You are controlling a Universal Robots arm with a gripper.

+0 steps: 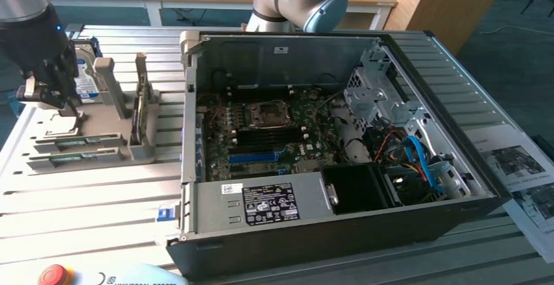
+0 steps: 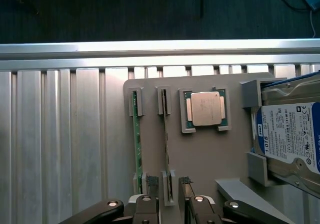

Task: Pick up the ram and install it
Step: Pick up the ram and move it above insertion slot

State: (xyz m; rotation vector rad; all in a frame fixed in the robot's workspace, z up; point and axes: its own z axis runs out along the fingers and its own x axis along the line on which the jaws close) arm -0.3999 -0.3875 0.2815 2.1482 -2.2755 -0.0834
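The table (image 1: 87, 213) carries one open case (image 1: 259, 252) on the exterior view's right and one tray (image 2: 210, 159) on its left. On the tray, from far to near, are one drive (image 2: 290, 134), one CPU (image 2: 206, 108) and two green sticks on edge in slots: the far ram (image 2: 167, 149), next to the CPU, and the near ram (image 2: 135, 144) just beside it.

The gripper (image 2: 168, 184) hangs over the tray's left end. Its fingers (image 2: 148, 184) are part open and hold nothing, one on each side of the far ram's end. I cannot tell whether they touch it.

A stick like this is probably light and stiff but fragile, with thin edges and exposed chips. The safest grip looks to be across its flat faces near the upper edge, pulled straight up out of the slots without twisting.
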